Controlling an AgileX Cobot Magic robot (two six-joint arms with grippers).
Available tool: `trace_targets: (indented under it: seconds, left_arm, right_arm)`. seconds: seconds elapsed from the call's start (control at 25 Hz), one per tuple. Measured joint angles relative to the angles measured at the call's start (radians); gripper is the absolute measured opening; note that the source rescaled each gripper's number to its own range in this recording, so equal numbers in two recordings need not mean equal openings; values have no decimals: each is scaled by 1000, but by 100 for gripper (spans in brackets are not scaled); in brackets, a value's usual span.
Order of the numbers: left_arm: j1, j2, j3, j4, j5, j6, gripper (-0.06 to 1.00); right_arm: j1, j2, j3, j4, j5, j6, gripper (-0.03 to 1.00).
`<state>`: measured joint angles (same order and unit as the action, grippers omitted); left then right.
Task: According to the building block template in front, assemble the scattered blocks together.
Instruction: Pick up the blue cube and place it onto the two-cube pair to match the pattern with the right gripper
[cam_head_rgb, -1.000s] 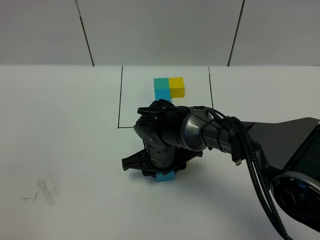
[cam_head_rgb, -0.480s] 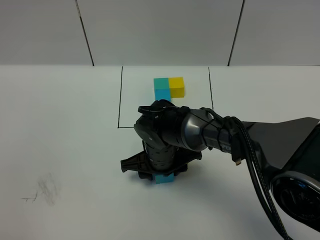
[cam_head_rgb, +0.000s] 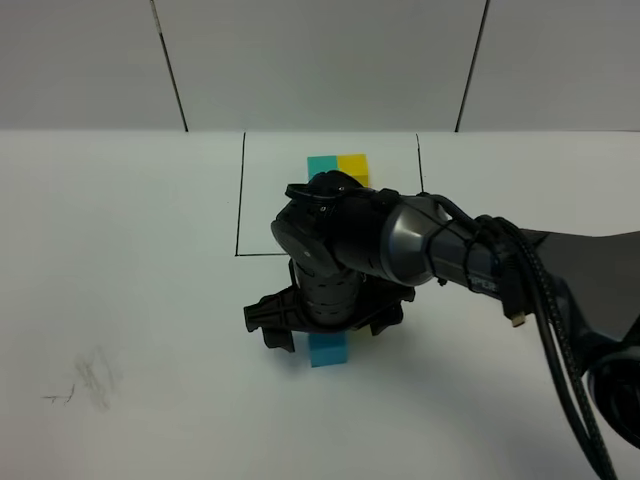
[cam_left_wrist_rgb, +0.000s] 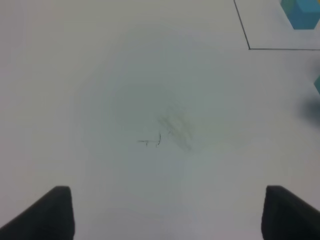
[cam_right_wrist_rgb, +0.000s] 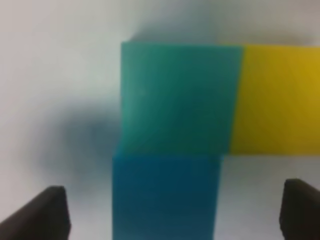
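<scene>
Nearest to me, the left claw (cam_left_wrist_rgb: 165, 212) hangs over bare white tabletop (cam_head_rgb: 120, 300), its two dark fingertips (cam_left_wrist_rgb: 47, 212) standing well apart with nothing between them. Below it there is only a faint grey pencil smudge (cam_left_wrist_rgb: 167, 132) — the same mark that shows at the near left of the tabletop in the high view.

A little further in, the right arm (cam_head_rgb: 400, 245) reaches across the middle, wrist pointing straight down. Its claw (cam_head_rgb: 320, 322) is spread wide, and its own camera shows both black fingertips (cam_right_wrist_rgb: 47, 212) out at the sides, clear of the blocks and gripping nothing. Directly under it sit the scattered blocks, pressed together in an L: the teal-green cube (cam_right_wrist_rgb: 177, 97) touching the yellow cube (cam_right_wrist_rgb: 277, 100) side by side, and the sky-blue cube (cam_right_wrist_rgb: 165, 195) touching the teal-green one on its other face. From the high camera only the sky-blue cube shows, peeping out below the wrist; the other two are hidden by the arm.

Beyond that lies the thin black drawn rectangle (cam_head_rgb: 240, 190), and inside it the building block template (cam_head_rgb: 335, 165) — its teal and yellow tops visible, the rest hidden behind the arm.
</scene>
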<state>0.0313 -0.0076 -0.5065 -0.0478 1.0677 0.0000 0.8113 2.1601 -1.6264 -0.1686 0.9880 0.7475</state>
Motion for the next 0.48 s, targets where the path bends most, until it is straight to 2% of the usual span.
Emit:
trace_targets:
  seconds: [0.12,0.32,0.4,0.48]
  left_arm:
    - [0,0,0,0,0,0,65]
    - [0,0,0,0,0,0,65]
    - [0,0,0,0,0,0,65]
    - [0,0,0,0,0,0,65]
  right_arm:
    - [0,-71,0,-5,67,-34,76]
    - [1,-220,0,-51,190,-181,69]
    - [1,-270,0,-92,213,-193,70]
    - [-7,-325,0,-142,216,-192,77]
